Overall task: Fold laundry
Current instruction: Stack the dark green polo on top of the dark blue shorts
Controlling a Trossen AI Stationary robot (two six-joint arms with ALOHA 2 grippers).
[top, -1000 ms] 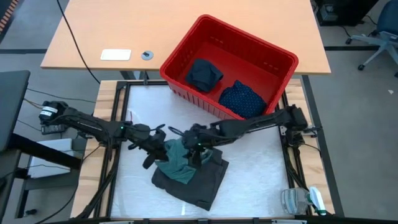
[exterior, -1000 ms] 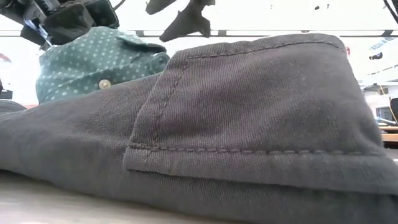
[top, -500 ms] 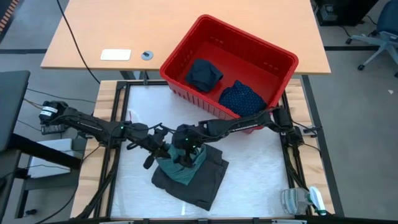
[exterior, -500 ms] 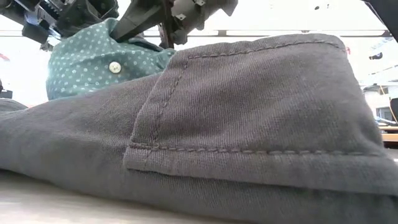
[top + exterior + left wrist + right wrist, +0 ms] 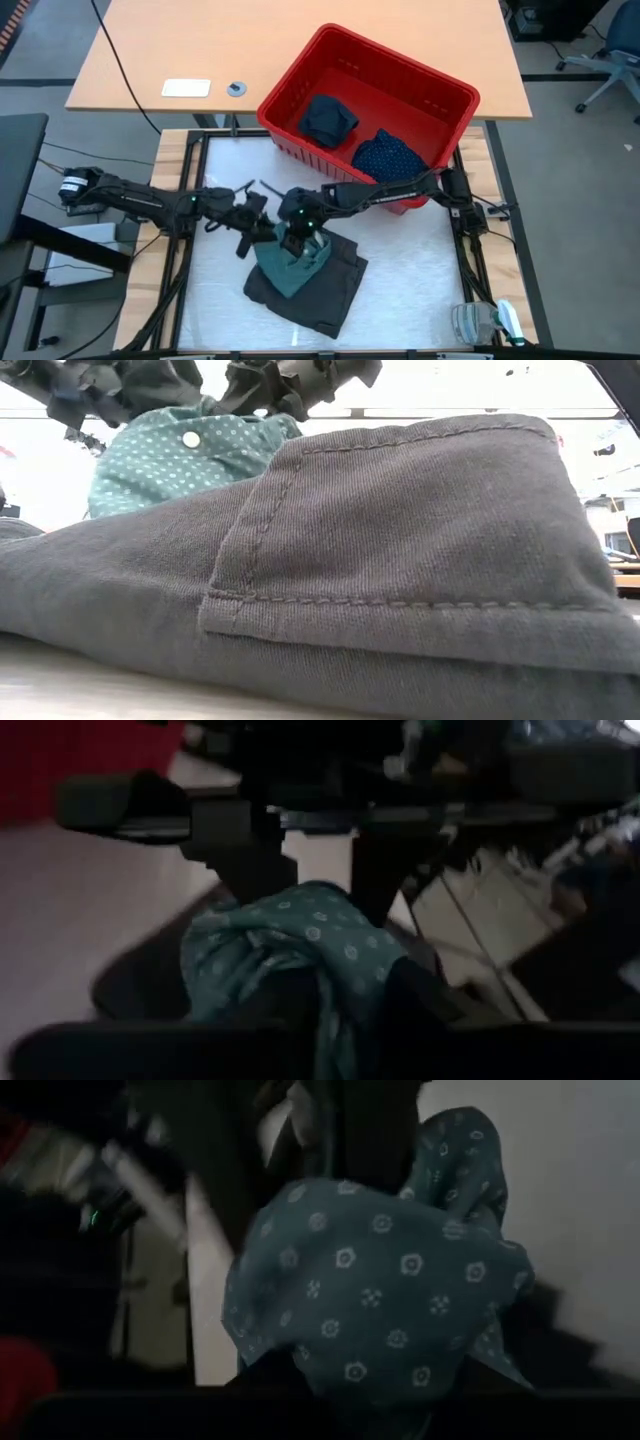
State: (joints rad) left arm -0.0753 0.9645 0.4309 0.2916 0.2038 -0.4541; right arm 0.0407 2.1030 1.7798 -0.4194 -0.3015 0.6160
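Laundry is split between two places: a teal dotted shirt (image 5: pixel 291 263) bunched on top of a charcoal grey piece (image 5: pixel 318 290) on the work mat, and a navy dotted piece (image 5: pixel 392 158) and a plain dark piece (image 5: pixel 329 118) sitting in the red basket (image 5: pixel 300 70) at the far edge.

I have both grippers meeting over the teal shirt. My left gripper (image 5: pixel 256 222) is at the shirt's left upper edge; my right gripper (image 5: pixel 296 236) is just beside it, over the shirt's top. In the right wrist view the dotted cloth (image 5: pixel 380 1300) drapes over and between my own fingers, so I judge the right gripper is clamped on the shirt. In the left wrist view the cloth (image 5: pixel 290 960) lies close ahead of my fingers, but I cannot tell whether they are closed on it.

In the low view the shirt (image 5: pixel 190 460) rises in a peak above the grey piece (image 5: pixel 400 560), with a button showing. To do this step well, I would lift the shirt off the grey piece and carry it into the red basket, and make sure that the grey piece underneath isn't dragged along.
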